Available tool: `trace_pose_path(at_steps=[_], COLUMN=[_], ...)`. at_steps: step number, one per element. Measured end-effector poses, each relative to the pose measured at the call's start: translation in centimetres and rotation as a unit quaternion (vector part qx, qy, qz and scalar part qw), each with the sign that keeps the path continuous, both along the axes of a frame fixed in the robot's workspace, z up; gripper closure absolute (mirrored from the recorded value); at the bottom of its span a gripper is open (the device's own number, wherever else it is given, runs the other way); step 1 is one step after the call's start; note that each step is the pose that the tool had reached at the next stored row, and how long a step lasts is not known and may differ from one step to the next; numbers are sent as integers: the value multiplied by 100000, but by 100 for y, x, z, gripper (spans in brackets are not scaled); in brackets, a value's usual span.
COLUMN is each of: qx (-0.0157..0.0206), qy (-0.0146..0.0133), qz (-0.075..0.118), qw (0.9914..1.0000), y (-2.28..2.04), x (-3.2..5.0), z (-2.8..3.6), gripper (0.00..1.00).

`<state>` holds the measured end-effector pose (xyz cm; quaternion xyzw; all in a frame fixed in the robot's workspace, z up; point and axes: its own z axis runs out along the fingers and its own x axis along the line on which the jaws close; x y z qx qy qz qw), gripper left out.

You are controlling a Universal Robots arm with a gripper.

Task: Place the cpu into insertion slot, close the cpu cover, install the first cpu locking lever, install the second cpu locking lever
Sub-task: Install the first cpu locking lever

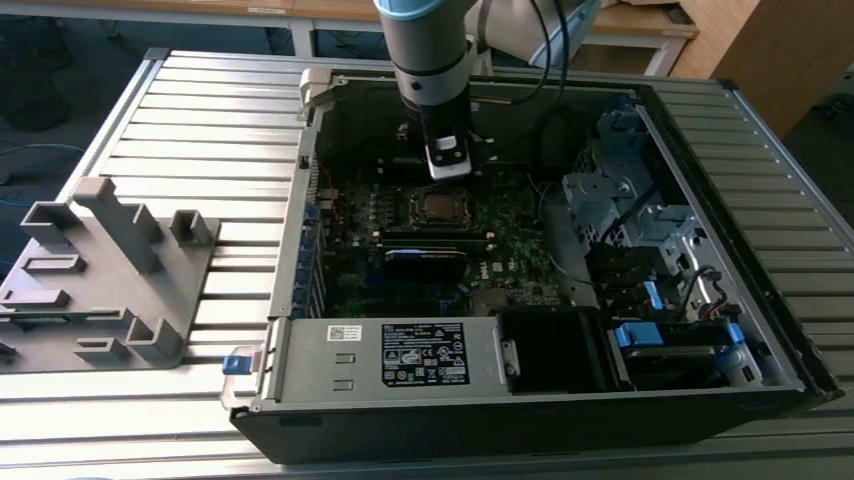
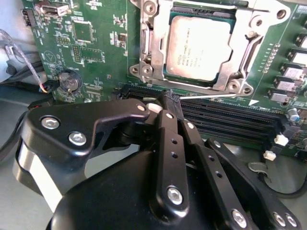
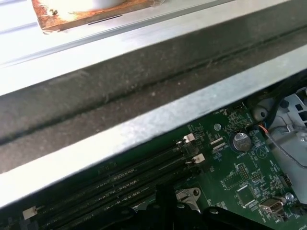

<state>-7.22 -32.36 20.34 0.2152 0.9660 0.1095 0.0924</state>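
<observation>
One chip [image 2: 199, 47] already under lowered cover [image 2: 147, 48]; fingers [image 2: 169, 129] pinched narrow, tips right by lever wire [image 2: 216, 95], probably for pushing.

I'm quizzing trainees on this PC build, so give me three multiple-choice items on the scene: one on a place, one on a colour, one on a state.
1. Where is the cpu?
A. in the insertion slot
B. on the grey rack outside the case
C. on the labelled silver box

2. What colour is the circuit board?
A. red
B. green
C. white

3. How does the cpu cover stand?
A. raised upright
B. lying off on the table
C. down flat around the chip

Key:
1 A: the second wrist view shows the chip's grey face seated in the socket.
2 B: green board shows in both wrist views.
3 C: the silvery frame lies flat around the chip, and the chip's face shows through its window.
</observation>
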Motion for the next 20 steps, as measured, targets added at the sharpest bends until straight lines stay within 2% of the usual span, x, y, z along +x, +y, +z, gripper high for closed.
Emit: trace_pose_path(at_steps=[16, 17, 20], qx=[70, 258, 265], qy=[6, -18, -83], qz=[-2017, -4661, -4661], qw=[99980, 99891, 99891], y=[37, 47, 48], x=[-31, -42, -42], z=[-18, -52, -53], gripper=[89, 89, 89])
